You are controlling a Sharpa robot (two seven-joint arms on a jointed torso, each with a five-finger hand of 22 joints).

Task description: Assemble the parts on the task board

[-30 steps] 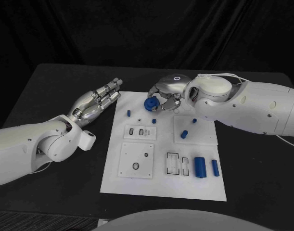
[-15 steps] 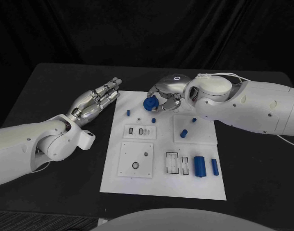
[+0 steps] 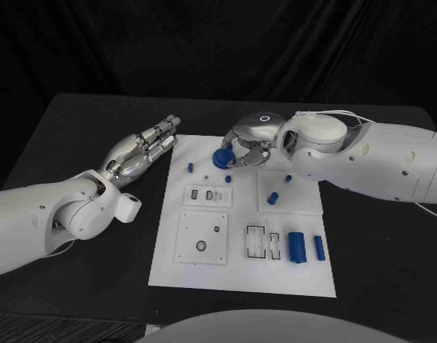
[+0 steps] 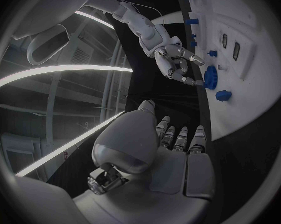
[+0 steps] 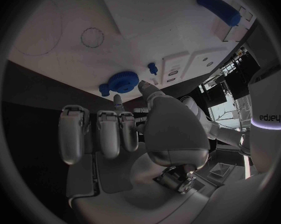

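Note:
The white task board (image 3: 241,275) lies in the middle of the table. My right hand (image 3: 247,141) hovers over the board's far edge and pinches a blue gear (image 3: 222,156) between thumb and a finger. The same blue gear (image 5: 122,80) sits at the fingertips of my right hand (image 5: 134,129), just above the task board (image 5: 146,25). From the other wrist I see the blue gear (image 4: 210,77) held by my right hand (image 4: 174,62). My left hand (image 3: 141,150) hovers off the board's left edge, fingers straight, holding nothing. A blue peg (image 3: 190,168) stands near it.
Small blue pegs (image 3: 274,199) stand in the board's middle. Two blue cylinders (image 3: 297,247) lie at its near right, beside slotted white blocks (image 3: 260,242). A white plate with holes (image 3: 204,236) sits at the near left. Black table surrounds the board.
My right hand has shifted very slightly with the blue gear still in its pinch. The left hand has not moved.

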